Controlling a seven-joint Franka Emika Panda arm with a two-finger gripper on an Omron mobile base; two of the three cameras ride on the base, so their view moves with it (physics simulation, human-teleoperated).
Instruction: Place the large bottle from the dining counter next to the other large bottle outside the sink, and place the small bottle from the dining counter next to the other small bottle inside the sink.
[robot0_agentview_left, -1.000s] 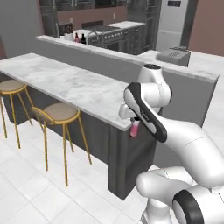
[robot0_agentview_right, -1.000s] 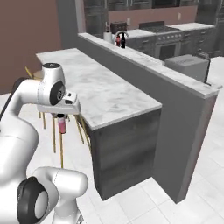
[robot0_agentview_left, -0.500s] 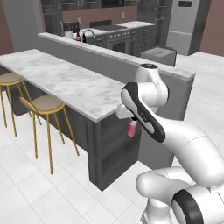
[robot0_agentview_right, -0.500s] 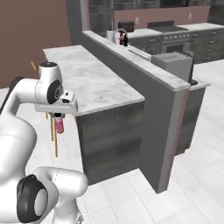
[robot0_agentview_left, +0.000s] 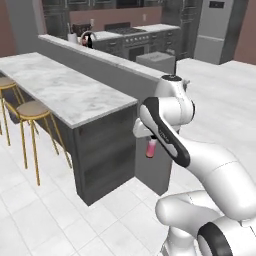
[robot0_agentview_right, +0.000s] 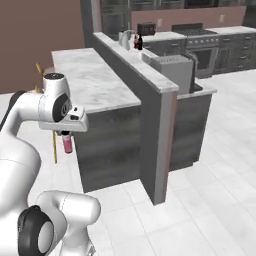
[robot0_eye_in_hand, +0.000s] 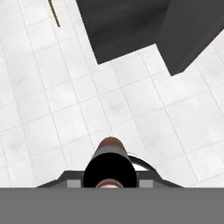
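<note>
Already, in the left base view, we carry the small bottle (robot0_agentview_left: 150, 149) hanging cap-down below the gripper (robot0_agentview_left: 148, 140), its jaws closed on it, off the end of the dining counter (robot0_agentview_left: 65, 92) and over the floor; the sink's tap (robot0_agentview_left: 88, 36) and a dark bottle (robot0_agentview_left: 90, 42) sit close together at the far end of the raised ledge. From the right base view, the small bottle (robot0_agentview_right: 67, 144) hangs beside the dining counter (robot0_agentview_right: 90, 82), so we judge a tight turn around that corner could knock it loose, and any slip drops it on tile. The far dark bottle (robot0_agentview_right: 139, 42) carries no label we can read. Through the hand view, the small bottle (robot0_eye_in_hand: 111, 164) shows its dark cap end, with no writing legible.
</note>
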